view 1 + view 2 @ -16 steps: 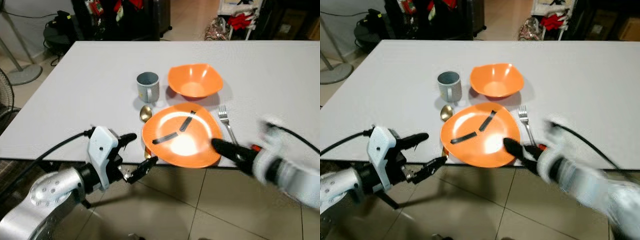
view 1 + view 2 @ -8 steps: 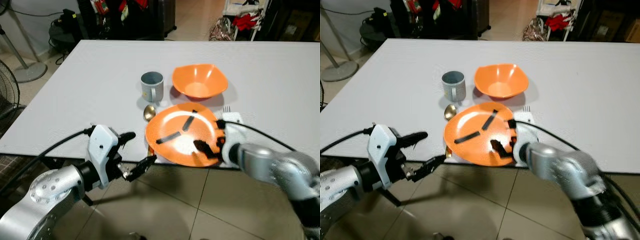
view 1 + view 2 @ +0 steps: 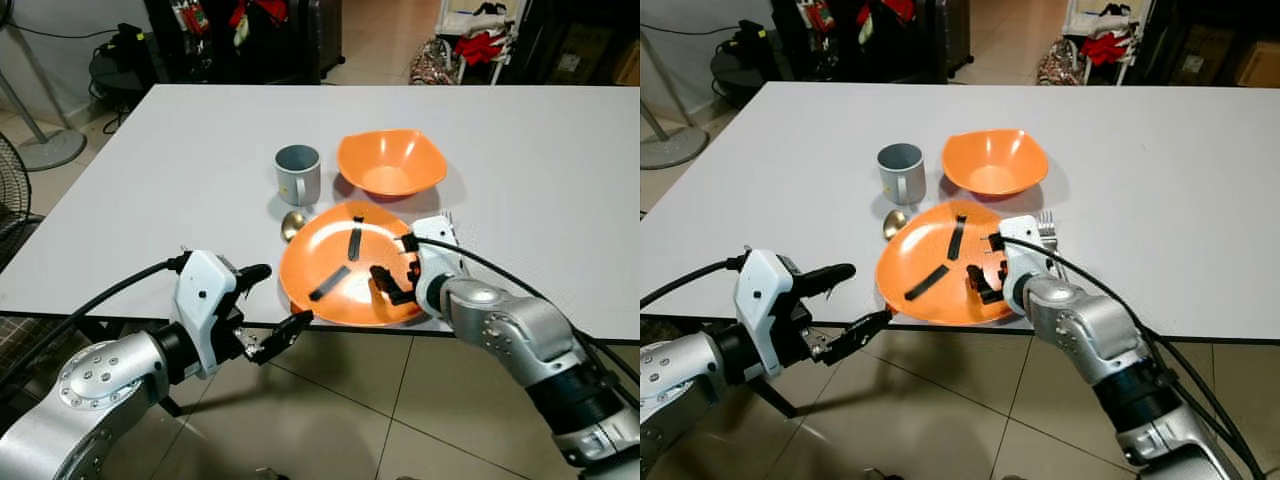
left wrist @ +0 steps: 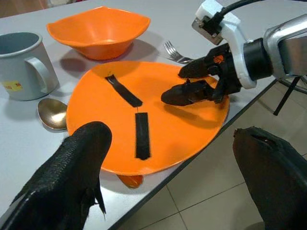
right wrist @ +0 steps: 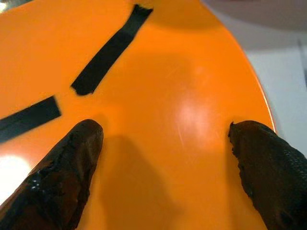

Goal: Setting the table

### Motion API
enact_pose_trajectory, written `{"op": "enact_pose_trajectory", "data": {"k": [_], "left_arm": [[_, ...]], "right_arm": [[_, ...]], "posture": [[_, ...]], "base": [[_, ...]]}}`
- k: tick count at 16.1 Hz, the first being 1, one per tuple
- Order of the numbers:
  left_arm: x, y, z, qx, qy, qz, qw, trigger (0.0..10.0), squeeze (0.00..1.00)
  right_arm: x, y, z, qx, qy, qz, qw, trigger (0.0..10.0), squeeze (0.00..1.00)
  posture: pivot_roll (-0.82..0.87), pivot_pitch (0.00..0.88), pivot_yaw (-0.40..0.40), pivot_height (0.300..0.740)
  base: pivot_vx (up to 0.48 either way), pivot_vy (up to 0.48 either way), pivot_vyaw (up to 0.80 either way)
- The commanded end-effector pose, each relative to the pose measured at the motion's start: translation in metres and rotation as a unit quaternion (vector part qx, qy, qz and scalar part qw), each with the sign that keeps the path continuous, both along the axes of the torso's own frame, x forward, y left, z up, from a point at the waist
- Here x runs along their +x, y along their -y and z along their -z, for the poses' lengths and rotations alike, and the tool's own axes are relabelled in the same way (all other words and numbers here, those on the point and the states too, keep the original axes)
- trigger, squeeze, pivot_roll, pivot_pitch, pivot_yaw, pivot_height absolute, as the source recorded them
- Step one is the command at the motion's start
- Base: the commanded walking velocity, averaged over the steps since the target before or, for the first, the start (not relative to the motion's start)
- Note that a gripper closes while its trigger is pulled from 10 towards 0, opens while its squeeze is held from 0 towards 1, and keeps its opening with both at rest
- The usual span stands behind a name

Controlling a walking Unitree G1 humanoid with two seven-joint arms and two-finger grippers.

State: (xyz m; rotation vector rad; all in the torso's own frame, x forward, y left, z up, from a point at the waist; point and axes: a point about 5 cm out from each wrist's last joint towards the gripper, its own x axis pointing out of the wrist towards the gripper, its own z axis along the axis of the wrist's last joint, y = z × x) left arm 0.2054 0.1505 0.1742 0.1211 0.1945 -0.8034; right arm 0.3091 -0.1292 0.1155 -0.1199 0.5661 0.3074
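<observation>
An orange plate (image 3: 340, 262) with two black tape strips lies at the white table's (image 3: 180, 170) front edge. My right gripper (image 3: 388, 284) hovers open just over the plate's right part; the right wrist view has both fingers spread above the orange surface (image 5: 158, 72). My left gripper (image 3: 274, 303) hangs open in front of and higher than the table edge, left of the plate. Behind the plate stand a grey mug (image 3: 297, 172) and an orange bowl (image 3: 390, 162). A gold spoon (image 3: 291, 224) lies partly under the plate's left rim. A fork (image 3: 1045, 222) lies right of the plate, mostly hidden by my right wrist.
Tiled floor (image 3: 400, 420) lies below the table's front edge. A fan (image 3: 15, 190) stands to the far left. Dark furniture and red clutter (image 3: 480, 45) sit beyond the far side. The table's left and right parts are bare.
My right arm swung in from beyond the front right edge onto the plate. The plate has turned and slid a little left over the spoon. The left gripper has kept its place.
</observation>
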Motion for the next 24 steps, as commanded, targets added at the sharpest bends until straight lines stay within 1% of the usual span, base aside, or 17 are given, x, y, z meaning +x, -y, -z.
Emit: {"op": "enact_pose_trajectory", "data": {"k": [1, 3, 4, 5, 6, 10, 12, 14, 16, 18, 20, 22, 23, 24], "left_arm": [[-0.002, -0.001, -0.003, 0.005, 0.004, 0.003, 1.0, 10.0, 0.0], [-0.002, 0.0, -0.003, 0.005, 0.004, 0.003, 1.0, 10.0, 0.0], [-0.002, -0.001, -0.002, 0.005, 0.004, 0.003, 1.0, 10.0, 0.0], [-0.001, -0.001, -0.002, 0.005, 0.004, 0.004, 1.0, 10.0, 0.0], [0.0, 0.0, -0.002, 0.005, 0.005, 0.005, 1.0, 10.0, 0.0], [0.003, 0.001, -0.003, 0.005, 0.007, 0.01, 1.0, 10.0, 0.0], [0.003, 0.001, -0.003, 0.006, 0.008, 0.011, 1.0, 10.0, 0.0], [0.003, 0.0, -0.003, 0.006, 0.008, 0.01, 1.0, 10.0, 0.0], [0.005, -0.001, -0.005, 0.008, 0.011, 0.009, 1.0, 10.0, 0.0], [0.005, -0.002, -0.007, 0.007, 0.015, 0.006, 1.0, 10.0, 0.0], [0.002, -0.004, -0.008, -0.001, 0.01, -0.002, 1.0, 10.0, 0.0], [0.001, -0.005, -0.012, -0.009, 0.011, -0.023, 1.0, 10.0, 0.0], [0.004, -0.007, -0.017, -0.003, 0.032, -0.062, 0.998, 10.0, 0.0], [0.007, -0.011, -0.022, -0.012, 0.054, -0.11, 0.992, 10.0, 0.0]], "right_arm": [[-0.007, 0.004, 0.022, -0.023, -0.047, 0.0, 0.999, 10.0, 0.0], [-0.007, 0.013, 0.022, -0.036, -0.045, 0.004, 0.998, 10.0, 0.0], [-0.007, 0.015, 0.022, -0.037, -0.045, 0.005, 0.998, 10.0, 0.0], [-0.007, 0.022, 0.023, -0.041, -0.043, 0.014, 0.998, 10.0, 0.0], [-0.006, 0.026, 0.022, -0.041, -0.041, 0.02, 0.998, 10.0, 0.0], [-0.004, 0.033, 0.022, -0.043, -0.035, 0.036, 0.998, 10.0, 0.0], [-0.002, 0.031, 0.022, -0.036, -0.032, 0.034, 0.998, 10.0, 0.0], [0.001, 0.021, 0.02, -0.014, -0.021, 0.02, 0.999, 10.0, 0.0], [0.006, 0.012, 0.015, -0.008, -0.011, 0.007, 1.0, 10.0, 0.0], [0.005, 0.013, 0.006, 0.0, -0.001, 0.005, 1.0, 10.0, 0.0], [-0.005, 0.023, -0.022, 0.009, 0.035, 0.0, 0.999, 10.0, 0.0], [-0.021, 0.028, -0.05, 0.022, 0.077, -0.019, 0.997, 10.0, 0.0], [-0.034, 0.03, -0.068, 0.022, 0.115, -0.041, 0.992, 10.0, 0.0], [-0.043, 0.033, -0.08, 0.01, 0.149, -0.044, 0.988, 10.0, 0.0]], "posture": [[-0.07, 0.083, 0.083, 0.74], [-0.07, 0.081, 0.084, 0.74], [-0.07, 0.08, 0.085, 0.74], [-0.07, 0.08, 0.089, 0.74], [-0.08, 0.08, 0.094, 0.74], [-0.08, 0.079, 0.1, 0.74], [-0.08, 0.079, 0.104, 0.74], [-0.08, 0.08, 0.106, 0.74], [-0.07, 0.076, 0.105, 0.74], [-0.07, 0.07, 0.1, 0.74], [-0.06, 0.061, 0.094, 0.74], [-0.07, 0.055, 0.098, 0.74], [-0.07, 0.054, 0.102, 0.74], [-0.08, 0.052, 0.107, 0.74]], "base": [[0.0, 0.0, 0.0], [0.0, 0.0, 0.0], [0.0, 0.0, 0.0], [0.0, 0.0, 0.0], [0.0, 0.0, 0.0], [0.0, 0.0, 0.0], [0.0, 0.0, 0.0], [0.0, 0.0, 0.0], [0.0, 0.0, 0.0], [0.0, 0.0, 0.0], [0.0, 0.0, 0.0], [0.0, 0.0, 0.0], [0.0, 0.0, 0.0], [0.0, 0.0, 0.0]]}}
